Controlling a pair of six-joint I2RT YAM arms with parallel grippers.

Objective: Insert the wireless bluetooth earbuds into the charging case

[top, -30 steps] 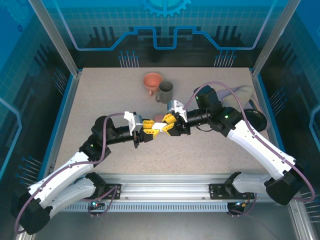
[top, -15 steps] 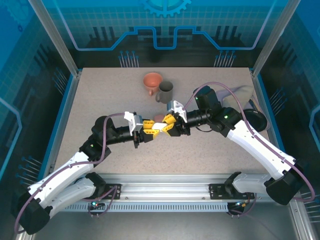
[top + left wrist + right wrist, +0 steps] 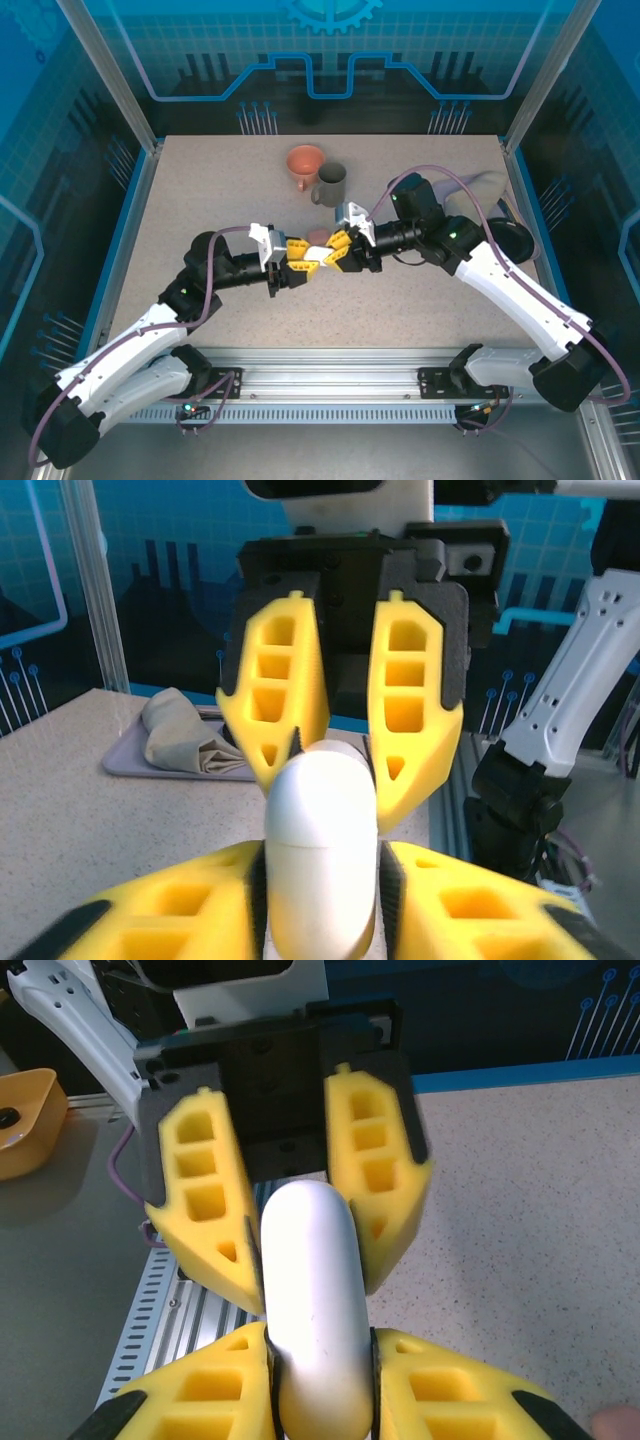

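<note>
Looking down from above, we see two robot arms reaching in from the near edge of a speckled bench (image 3: 200, 200) and meeting tip to tip near its middle. Between them is a white charging case (image 3: 310, 1250), smooth and pebble-shaped, lying lengthwise from one arm to the other. The right claw (image 3: 318, 1340) is closed narrow on one end of the case, its yellow fingers (image 3: 200, 1390) pressed against both sides. The left claw (image 3: 322, 858) flanks the other end, with a finger close on each side; we cannot tell whether it presses on the case or stands just clear of it. In each wrist view the case runs up the centre, and the opposite claw faces the camera on either side of its far end. A faint seam crosses the case in the left wrist view. On the bench just behind the claws lies a small salmon-pink object (image 3: 318, 236), too small to make out. Farther back stand an orange funnel-shaped cup (image 3: 305, 162) and, close beside it, a dark grey mug (image 3: 331, 183). Near the right edge, a tray (image 3: 125, 765) holds a crumpled beige cloth (image 3: 190, 742).
</note>
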